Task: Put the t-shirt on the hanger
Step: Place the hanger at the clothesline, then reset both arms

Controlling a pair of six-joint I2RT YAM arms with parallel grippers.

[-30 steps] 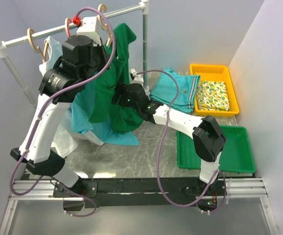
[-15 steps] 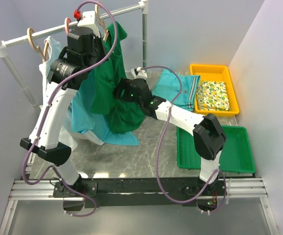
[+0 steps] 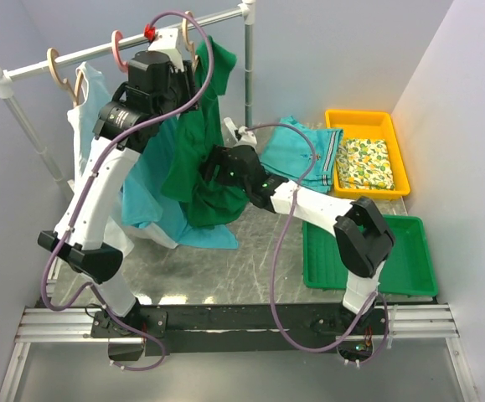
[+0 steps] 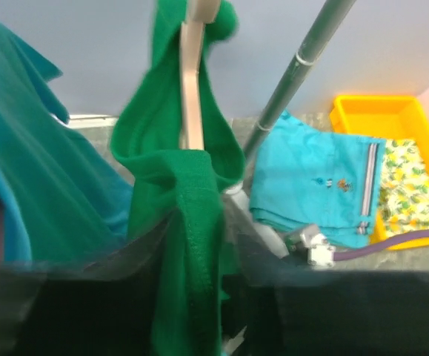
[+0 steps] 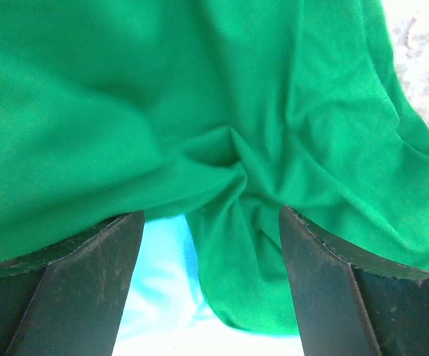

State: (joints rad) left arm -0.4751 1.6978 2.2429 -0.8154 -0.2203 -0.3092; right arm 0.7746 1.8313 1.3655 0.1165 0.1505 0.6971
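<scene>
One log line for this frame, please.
t-shirt: draped on hanger, up by rail | left gripper: around t-shirt below hanger, grip unclear | right gripper: open, straddling lower fold

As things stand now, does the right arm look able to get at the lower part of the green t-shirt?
Probably yes. The right arm points into the hanging t-shirt; its jaws stand wide open, and a fold of green cloth hangs between them, with nothing in the way.

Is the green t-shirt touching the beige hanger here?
Touching. In the left wrist view the t-shirt is draped over the hanger, green fabric wrapping its beige arm above and below.
</scene>
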